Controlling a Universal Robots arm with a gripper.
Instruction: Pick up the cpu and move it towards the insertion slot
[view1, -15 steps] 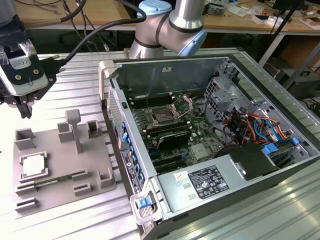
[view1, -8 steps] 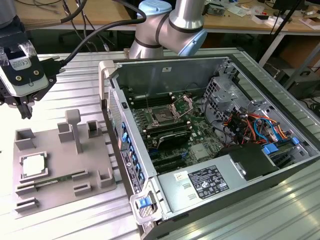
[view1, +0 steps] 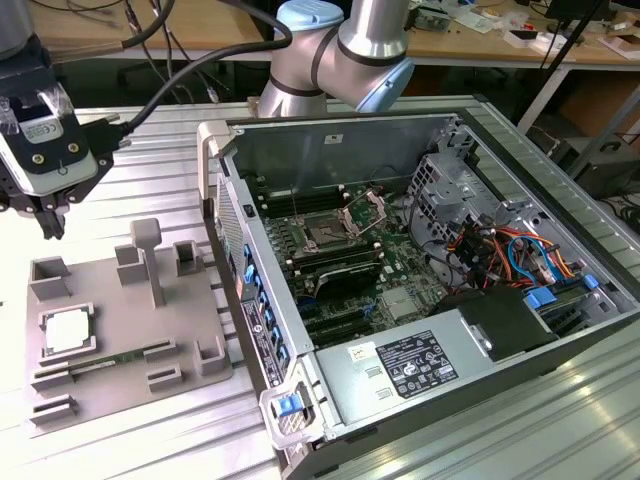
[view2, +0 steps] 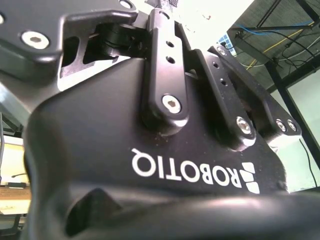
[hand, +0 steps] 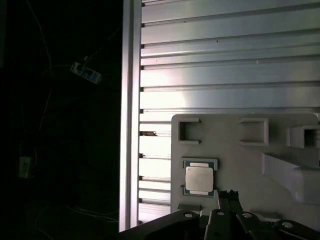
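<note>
Gripper (view1: 50, 228): held above fixture plate (view1: 120, 310), fingers together, nothing gripped.
Cpu (view1: 67, 331): seated in plate recess.
Insertion slot (view1: 328, 235): well apart, inside computer case (view1: 330, 135).

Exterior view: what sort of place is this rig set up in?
Probably an electronics or robotics lab workbench. An opened computer case lies on a ribbed aluminium table, the cpu sits in a grey fixture plate beside it, and cluttered wooden benches with cables stand behind.

Gripper (view1: 50, 215) hangs abv cpu (view1: 68, 332), no contact; cpu sits in gray tray (view1: 125, 395).
</note>
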